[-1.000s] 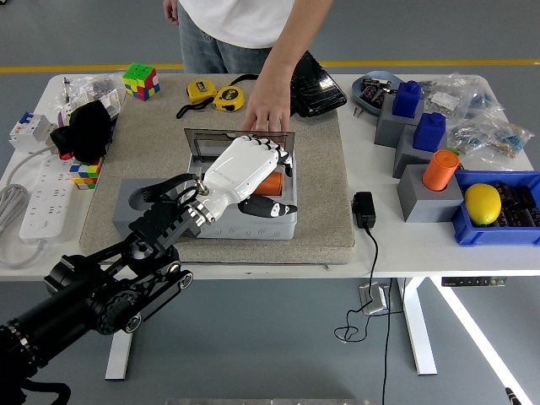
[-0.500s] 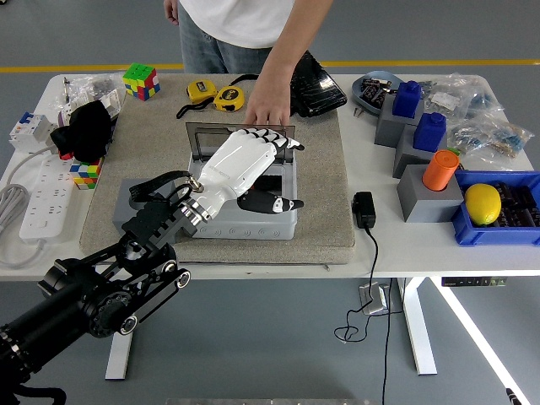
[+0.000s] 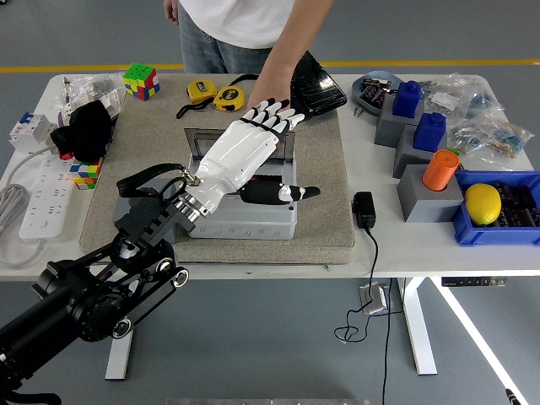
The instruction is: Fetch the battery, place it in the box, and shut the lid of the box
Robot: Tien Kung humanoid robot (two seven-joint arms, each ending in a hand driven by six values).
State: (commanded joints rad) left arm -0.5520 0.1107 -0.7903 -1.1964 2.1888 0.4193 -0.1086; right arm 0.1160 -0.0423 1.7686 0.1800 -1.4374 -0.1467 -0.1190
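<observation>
Battery first: I honestly can't see it in this shot. The grey box (image 3: pixel 245 221) sits at the center of the frame on the tan mat (image 3: pixel 321 194), and the left robot hand (image 3: pixel 253 143) covers most of its opening. So if the battery is in there, it's hidden, and I can't call which way it points or how its long axis lies.

The robot hand is white-backed, fingers stretched out flat and apart, gripping nothing, reaching toward the upper middle of the frame over the lid (image 3: pixel 202 139), which stands open at the box's far edge. A person's hand (image 3: pixel 268 89) is right beyond the fingertips.

Looks like the lid-closing step to me. I'd hook the fingertips behind the lid's top edge, pull it down toward the bench's near edge, then press flat. Watch the person's hand.
</observation>
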